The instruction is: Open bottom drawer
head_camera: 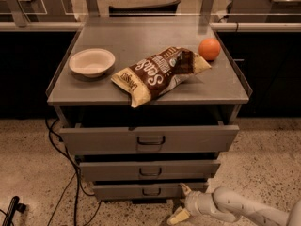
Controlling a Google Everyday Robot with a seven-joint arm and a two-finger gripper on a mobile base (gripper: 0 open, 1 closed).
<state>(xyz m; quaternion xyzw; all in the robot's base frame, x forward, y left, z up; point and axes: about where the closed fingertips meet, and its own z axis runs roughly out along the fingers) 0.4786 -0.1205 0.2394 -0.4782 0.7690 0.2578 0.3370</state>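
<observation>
The gripper (180, 202) sits low at the bottom right of the view, just above the floor (268, 154), at the end of a pale arm (244, 210) that reaches in from the right edge. Its two fingers are spread apart with nothing between them: the upper finger (185, 189) points up and to the left and lies right at the lower right part of the bottom drawer (117, 192), while the lower one points down toward the floor. Whether the upper finger touches the drawer front cannot be told

The bottom drawer is the lowest and narrowest of three grey fronts in the cabinet (141, 41), close to the floor, and its small dark handle (151, 191) sits at the centre, to the left of the gripper and apart from it. Above it come the middle drawer (188, 169) and the wide top drawer (197, 138), each front standing further out than the one below, with a dark gap over each

On the cabinet top lie a white bowl (92, 62) at the left, a brown and cream chip bag (160, 73) in the middle with one corner over the front edge, and an orange (209, 49) at the right, just beside the bag's far end. Dark cables (69, 168) trail over the floor to the left of the drawers
</observation>
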